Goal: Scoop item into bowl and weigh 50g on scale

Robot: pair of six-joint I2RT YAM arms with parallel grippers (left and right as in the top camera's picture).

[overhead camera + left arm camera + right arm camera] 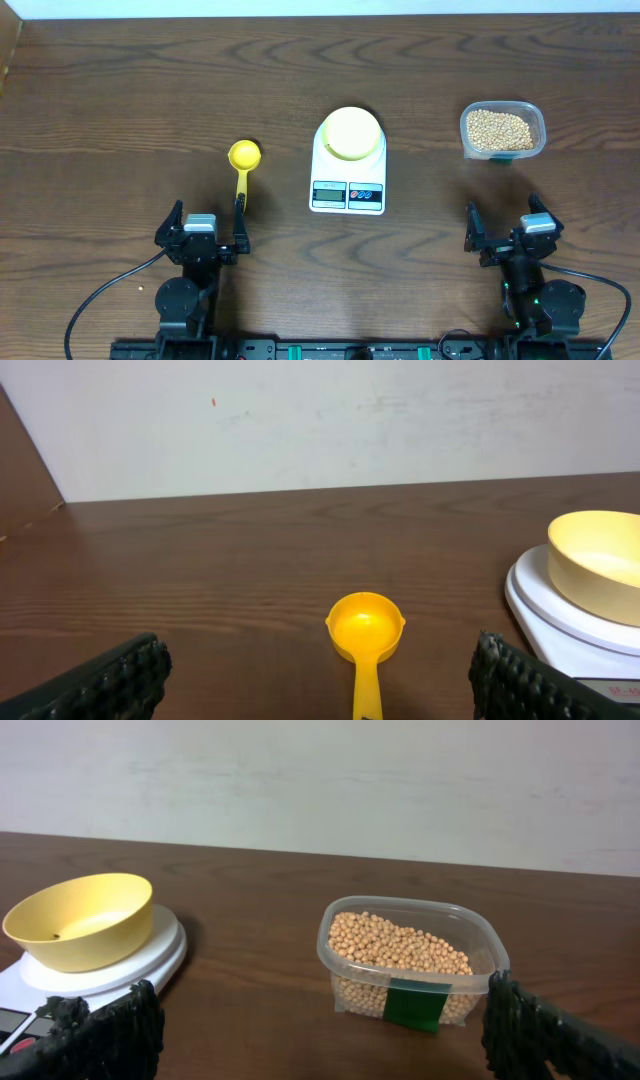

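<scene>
Near the middle of the table [120, 90] you have the scale [348, 172], with the bowl [351, 133] sitting on its round platform at the twelve o'clock end. The display and buttons run along the six o'clock edge. Your right wrist camera shows the bowl's inside as plain yellow with one tiny dark speck.

At three o'clock from the bowl, well apart from the scale, stands the clear plastic container [541, 128]. The item [498, 128] is in it, a loose heap of tan grains reaching well up its walls. A green label [417, 1005] sits on its near wall.

At nine o'clock from the scale lies the yellow scoop [244, 154], cup toward twelve o'clock and handle running toward six.

Your left gripper [207, 222] sits at six o'clock from the scoop, jaws spread wide and grasping nothing, with the handle's end near its right-hand finger. Your right gripper [505, 225] sits at six o'clock from the container, likewise released and gripping nothing.
</scene>
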